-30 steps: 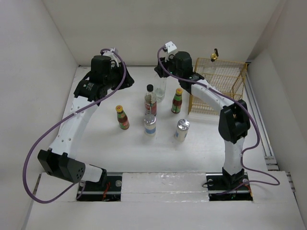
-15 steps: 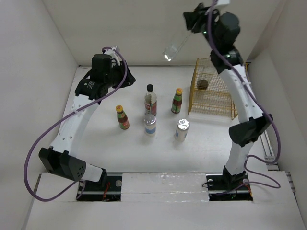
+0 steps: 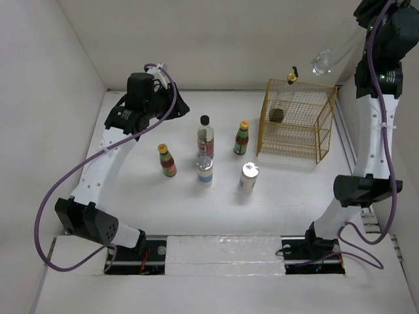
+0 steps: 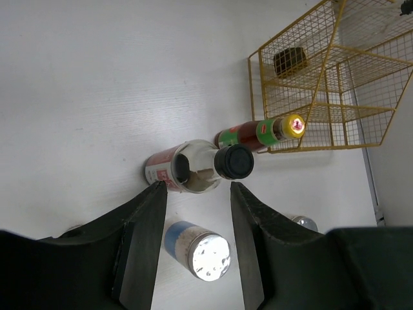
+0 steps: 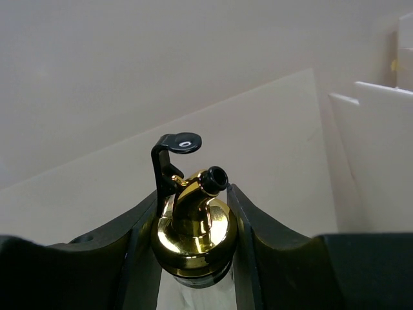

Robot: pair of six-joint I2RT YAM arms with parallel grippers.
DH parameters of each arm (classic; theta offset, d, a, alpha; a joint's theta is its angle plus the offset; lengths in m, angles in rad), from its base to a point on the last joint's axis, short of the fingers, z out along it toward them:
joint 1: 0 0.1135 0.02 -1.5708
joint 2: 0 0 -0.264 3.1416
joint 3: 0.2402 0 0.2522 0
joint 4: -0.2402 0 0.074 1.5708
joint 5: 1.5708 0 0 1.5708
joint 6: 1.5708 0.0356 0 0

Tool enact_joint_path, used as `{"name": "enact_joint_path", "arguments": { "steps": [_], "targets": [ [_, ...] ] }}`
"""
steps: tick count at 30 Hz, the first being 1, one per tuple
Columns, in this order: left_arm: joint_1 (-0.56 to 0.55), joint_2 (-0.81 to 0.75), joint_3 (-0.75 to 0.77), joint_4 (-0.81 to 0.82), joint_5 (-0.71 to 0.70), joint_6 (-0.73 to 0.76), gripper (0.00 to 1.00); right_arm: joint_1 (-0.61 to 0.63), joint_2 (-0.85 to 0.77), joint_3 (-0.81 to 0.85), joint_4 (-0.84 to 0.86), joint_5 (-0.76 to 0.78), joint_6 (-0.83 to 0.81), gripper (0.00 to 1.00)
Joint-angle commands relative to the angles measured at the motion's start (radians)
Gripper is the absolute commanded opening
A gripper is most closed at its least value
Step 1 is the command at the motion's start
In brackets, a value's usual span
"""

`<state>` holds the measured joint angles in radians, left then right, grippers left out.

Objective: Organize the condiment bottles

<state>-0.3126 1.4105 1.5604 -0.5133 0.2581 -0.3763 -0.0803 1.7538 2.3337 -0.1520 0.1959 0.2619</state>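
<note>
Well, clear bottle [image 3: 329, 53]: pinched at the neck by my right pincer [image 5: 193, 223], high in the air above the basket's far right corner. It is tilted, with its base lower and further left than its neck.
Gold spout [image 5: 192, 206]: wedged between my right fingers [image 5: 139, 248]; its black tip and flip cap poke out past them.
Right arm: stretched almost straight up from its base. The wrist is at the top right corner of the overhead view and partly cut off by the edge.
Black-capped bottle [image 3: 205, 136]: upright mid-desk, seen through the gap of my left pincer [image 4: 197, 188].
Left pincer: spread, gripping nothing, hovering above the desk [image 3: 281, 203] and pointing more sideways than down.
Left arm: reaches from the near left toward the back. From overhead its fingers show to the right of the wrist body.
Right yellow-capped bottle [image 3: 242, 137]: between the black-capped bottle and the basket.
Left yellow-capped bottle [image 3: 167, 160]: nearer and to the left, apart from the others.
Blue-labelled silver-capped bottle [image 3: 205, 171]: just in front of the black-capped bottle.
Other silver-capped bottle [image 3: 248, 176]: to the right of that one, apart.
Yellow wire basket [image 3: 264, 121]: back right of the desk.
Second gold spout [image 3: 292, 74]: shows above the basket's far rim. I cannot tell whether its bottle stands inside or behind.
Dark thing [image 3: 277, 116]: inside the basket, too small to make out.
</note>
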Motion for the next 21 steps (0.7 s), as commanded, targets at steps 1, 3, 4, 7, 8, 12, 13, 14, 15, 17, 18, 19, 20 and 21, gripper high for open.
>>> {"name": "enact_joint_path", "arguments": {
  "steps": [1,3,4,7,8,12,13,14,15,17,18,19,20,21],
  "targets": [
    [0.000,0.004,0.009,0.032,0.030,-0.004,0.39,-0.035,-0.079,-0.051,0.072,-0.001,0.051,0.05],
    [0.000,0.013,0.009,0.032,0.030,-0.004,0.39,-0.064,-0.093,-0.109,0.072,-0.001,0.051,0.05],
    [0.000,0.013,0.009,0.032,0.039,-0.004,0.39,-0.073,-0.106,-0.169,0.072,-0.001,0.040,0.04],
    [0.000,0.022,0.009,0.041,0.049,-0.004,0.39,-0.084,-0.106,-0.229,0.083,-0.001,0.040,0.04],
    [0.000,0.022,0.000,0.051,0.061,-0.004,0.39,-0.084,-0.106,-0.247,0.083,-0.001,0.030,0.04],
    [-0.011,0.031,0.012,0.061,0.105,0.005,0.39,-0.084,-0.068,-0.247,0.083,-0.001,0.030,0.04],
    [-0.011,0.031,0.024,0.061,0.105,0.005,0.41,-0.084,-0.068,-0.247,0.083,-0.001,0.030,0.04],
    [-0.022,0.031,0.024,0.061,0.105,0.005,0.41,-0.084,-0.057,-0.247,0.083,0.008,0.030,0.04],
    [-0.022,0.041,0.033,0.061,0.105,0.014,0.41,-0.084,-0.057,-0.247,0.083,0.008,0.030,0.04],
    [-0.022,0.041,0.024,0.061,0.115,0.014,0.41,-0.084,-0.048,-0.247,0.092,0.022,0.030,0.04],
    [-0.022,0.041,0.024,0.061,0.115,0.014,0.41,-0.084,-0.048,-0.247,0.092,0.022,0.030,0.04],
    [-0.022,0.041,0.024,0.061,0.115,0.014,0.41,-0.084,-0.037,-0.247,0.092,0.022,0.030,0.04],
    [-0.022,0.041,0.015,0.061,0.115,0.014,0.41,-0.084,-0.037,-0.238,0.092,0.033,0.030,0.04],
    [-0.022,0.041,0.015,0.061,0.115,0.014,0.41,-0.084,-0.025,-0.238,0.092,0.042,0.019,0.04]
  ]
}}
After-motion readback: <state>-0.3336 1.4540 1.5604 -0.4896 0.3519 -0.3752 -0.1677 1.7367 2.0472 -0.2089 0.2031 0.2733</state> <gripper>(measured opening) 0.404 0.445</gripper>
